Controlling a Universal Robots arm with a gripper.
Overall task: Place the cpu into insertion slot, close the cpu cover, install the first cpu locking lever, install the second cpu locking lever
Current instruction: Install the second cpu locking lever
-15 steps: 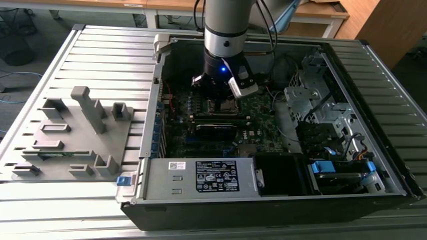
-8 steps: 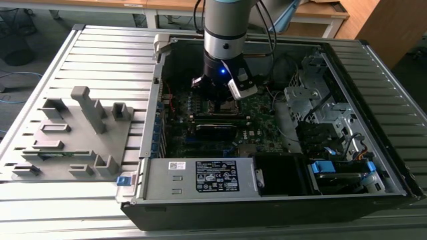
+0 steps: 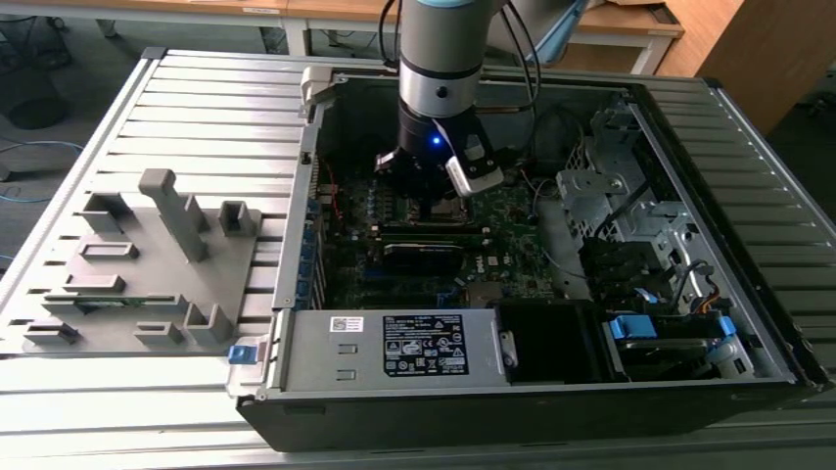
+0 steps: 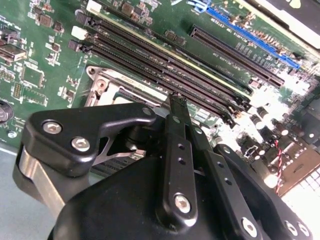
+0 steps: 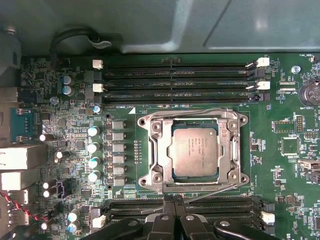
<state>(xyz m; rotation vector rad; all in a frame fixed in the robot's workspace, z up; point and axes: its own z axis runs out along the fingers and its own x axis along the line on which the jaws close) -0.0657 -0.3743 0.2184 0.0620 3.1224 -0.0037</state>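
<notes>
CPU seated under its cover, black gripper (image 5: 173,201) close beside it, its 2 fingers drawn narrow with no visible gap.

The small flat square silver-grey cpu (image 5: 195,152) lies in the dark square silver-rimmed insertion slot (image 5: 145,181) just ahead of the fingertips, framed by the thin silver windowed cpu cover (image 5: 156,150). A thin steel wire lever (image 5: 215,191) slants nearest the tips; it looks light, springy and slippery, best taken at its free end.

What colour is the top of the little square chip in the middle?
The cpu has a dull silver-grey metal top, best seen in the first wrist view.
</notes>
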